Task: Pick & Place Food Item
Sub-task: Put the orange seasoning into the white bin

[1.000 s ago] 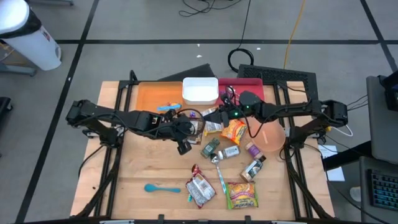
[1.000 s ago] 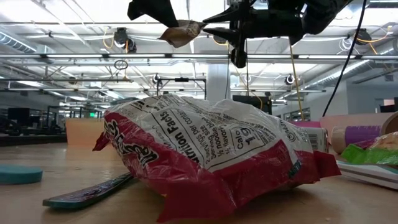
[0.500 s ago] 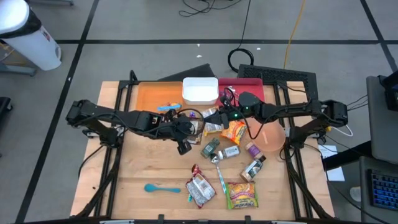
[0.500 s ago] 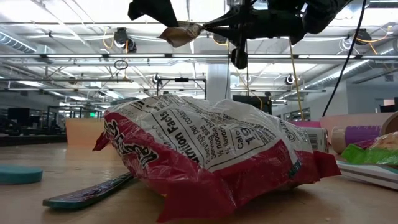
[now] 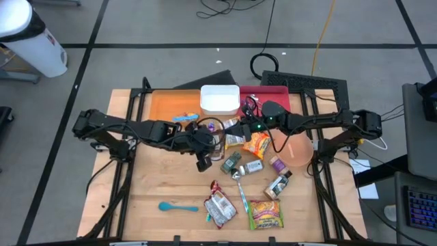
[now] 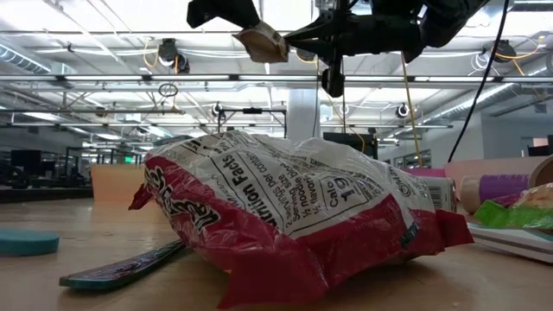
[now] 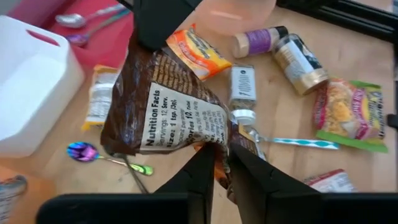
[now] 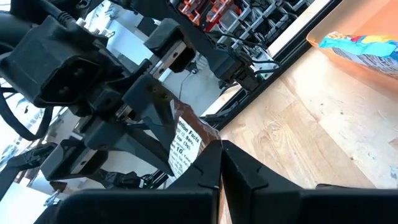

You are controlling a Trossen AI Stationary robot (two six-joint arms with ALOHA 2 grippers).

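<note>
Both end effectors meet over mid-table on one brown crinkly foil food pouch [image 7: 165, 115], lifted above the wooden table [image 5: 157, 184]. Right end effector [image 8: 219, 163] is clenched on its edge; left end effector [image 7: 221, 163] pinches the opposite edge, barely parted. Pouch seems light, soft, slippery; best gripped at the sealed seam

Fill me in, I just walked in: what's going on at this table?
Both arms are holding one brown snack packet in the air above the table's middle. The right hand is shut on one edge, and the left hand pinches the other edge. Other packets, spice jars and spoons lie scattered on the wooden table below.
</note>
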